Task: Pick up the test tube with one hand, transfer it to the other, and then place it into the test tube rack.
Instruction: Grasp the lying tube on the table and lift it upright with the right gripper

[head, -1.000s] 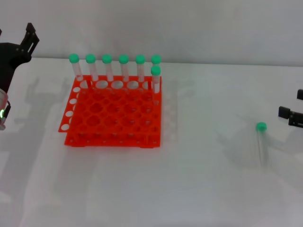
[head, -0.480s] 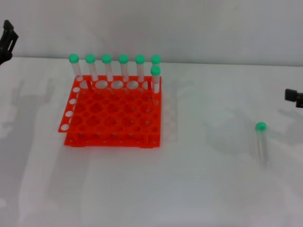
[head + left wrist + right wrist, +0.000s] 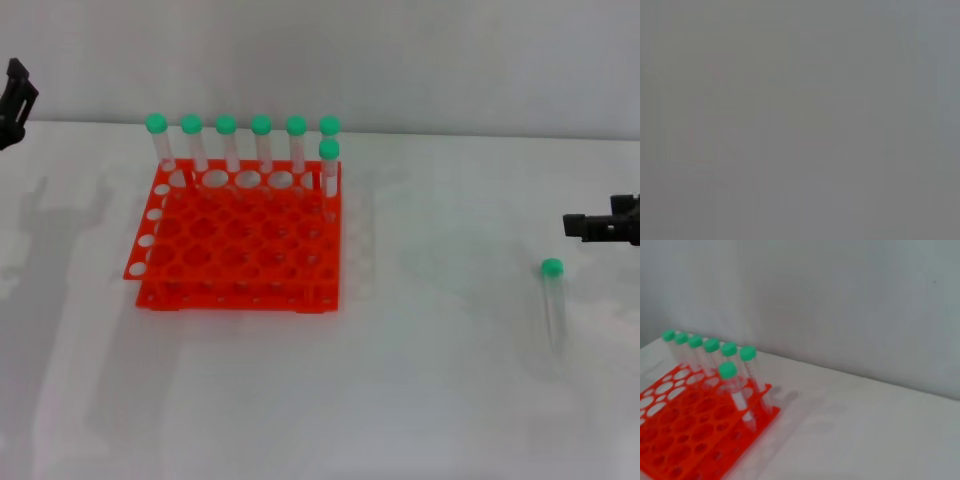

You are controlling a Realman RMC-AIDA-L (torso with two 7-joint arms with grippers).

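The test tube (image 3: pixel 552 300) lies flat on the white table at the right, its green cap (image 3: pixel 551 267) pointing away from me. My right gripper (image 3: pixel 600 228) reaches in from the right edge, just behind and to the right of the cap, apart from it. My left gripper (image 3: pixel 17 95) shows only as a black tip at the far left edge, well away from the orange-red test tube rack (image 3: pixel 240 240). The rack also shows in the right wrist view (image 3: pixel 690 430). The loose tube does not show in either wrist view. The left wrist view is plain grey.
Several green-capped tubes (image 3: pixel 226 140) stand in the rack's back row, with one more (image 3: pixel 328 165) in front of them at the right corner. They also show in the right wrist view (image 3: pixel 730 385). A pale wall runs behind the table.
My left arm has pulled back to the left edge, leaving only its tip in view. My right gripper drew off to the right, then came back in toward the tube's cap.
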